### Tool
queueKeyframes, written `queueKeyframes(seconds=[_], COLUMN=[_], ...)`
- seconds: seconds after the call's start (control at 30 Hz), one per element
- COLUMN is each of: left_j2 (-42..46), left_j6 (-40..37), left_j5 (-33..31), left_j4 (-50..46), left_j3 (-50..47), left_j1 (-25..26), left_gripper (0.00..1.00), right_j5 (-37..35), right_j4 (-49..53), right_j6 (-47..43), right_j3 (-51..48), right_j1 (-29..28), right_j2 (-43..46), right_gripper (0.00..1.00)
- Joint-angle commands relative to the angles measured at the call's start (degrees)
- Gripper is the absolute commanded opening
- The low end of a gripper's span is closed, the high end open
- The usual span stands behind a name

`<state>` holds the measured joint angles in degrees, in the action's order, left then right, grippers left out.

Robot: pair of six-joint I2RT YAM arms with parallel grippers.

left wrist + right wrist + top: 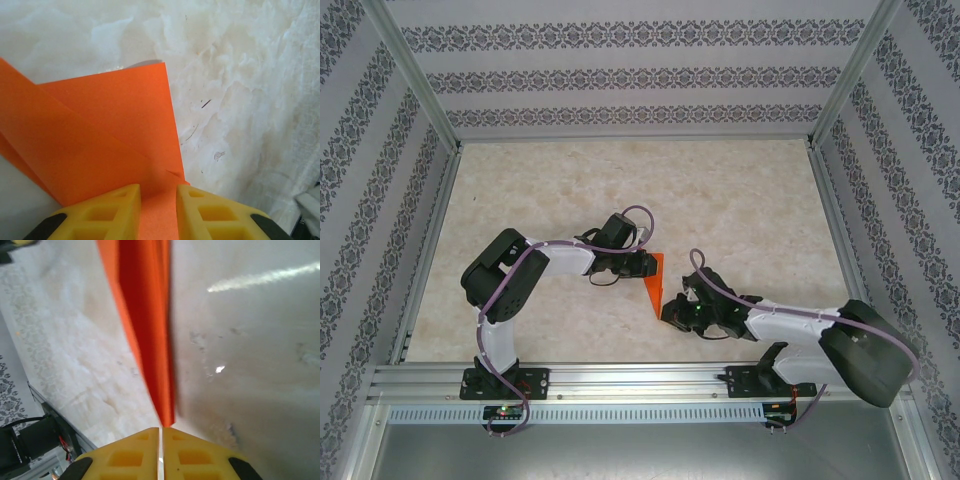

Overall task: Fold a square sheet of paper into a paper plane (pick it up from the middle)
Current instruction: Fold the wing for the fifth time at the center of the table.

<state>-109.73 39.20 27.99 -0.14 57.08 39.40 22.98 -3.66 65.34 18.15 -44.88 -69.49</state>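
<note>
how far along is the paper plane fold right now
Done: the orange sheet already carries folds, with layers overlapping. In hand: the right pincer is at its tip, not holding it; the left pincer straddles an edge. Left: it looks broad, not a finished dart, so more folds remain.

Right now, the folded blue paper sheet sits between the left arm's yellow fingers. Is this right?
No: the folded paper sheet is bright orange, not blue. It does sit between the left arm's yellow fingers, as the left wrist view shows.
</note>
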Motion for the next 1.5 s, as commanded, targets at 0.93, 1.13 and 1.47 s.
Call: queueKeyframes(seconds=[0.93, 1.13, 1.47], left_j2=[-0.4, 7.6, 14.4], left_j6=[-0.6, -4.3, 1.2], left_j5=[1.5, 0.3, -1.2], left_j4=[-3.8, -7.8, -1.7], left_j3=[-0.6, 3.0, -5.7], left_j1=[0.9, -0.1, -1.2], left_gripper=[0.34, 0.42, 0.37], right_j5=[1.5, 4.8, 6.2], right_j4=[-12.6, -14.9, -12.8], right_j6=[-1.8, -4.7, -8.4], right_j3=[3.5, 3.5, 4.6], right_j1=[4.2, 4.2, 5.3], right_j2=[-26.2, -29.1, -29.2], right_gripper=[0.11, 0.07, 0.05])
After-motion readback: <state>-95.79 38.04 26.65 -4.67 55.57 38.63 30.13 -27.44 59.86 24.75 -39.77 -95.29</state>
